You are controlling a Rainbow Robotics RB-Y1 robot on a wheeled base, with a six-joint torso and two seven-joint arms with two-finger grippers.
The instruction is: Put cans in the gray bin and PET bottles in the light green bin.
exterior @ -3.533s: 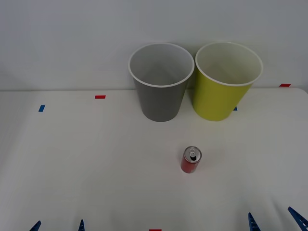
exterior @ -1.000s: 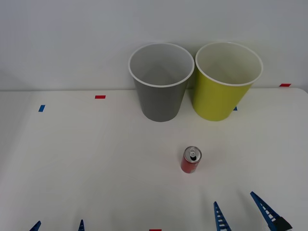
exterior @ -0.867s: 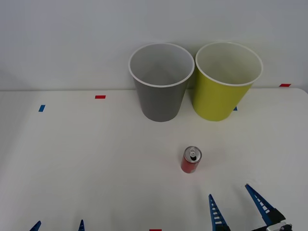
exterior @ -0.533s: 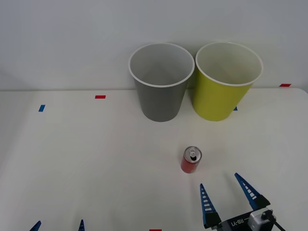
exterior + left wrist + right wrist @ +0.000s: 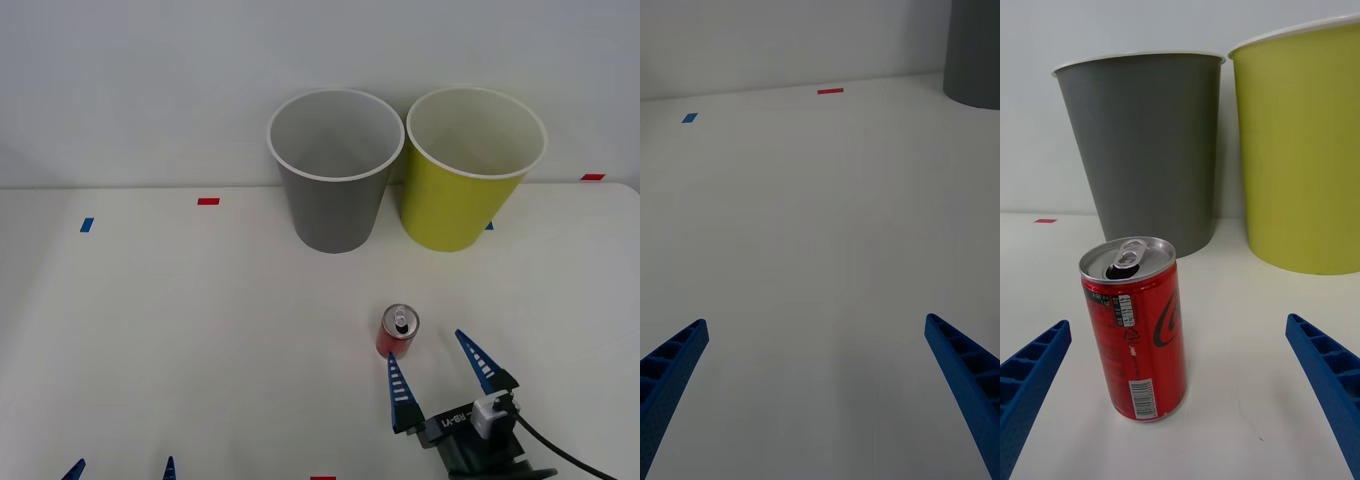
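Closing in: right gripper point(image 5: 440, 368) wide open, red can point(image 5: 397, 333) off-center near 1 finger; you risk tipping it. L gripper point(image 5: 122, 470) open at table's near edge.

Front view looks down from overhead; right wrist view shares its gray bin point(image 5: 334, 180) close, low.

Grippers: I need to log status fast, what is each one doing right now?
Left gripper: open, holding nothing, at the table's near edge.
Right gripper: open, holding nothing, just short of the red can.
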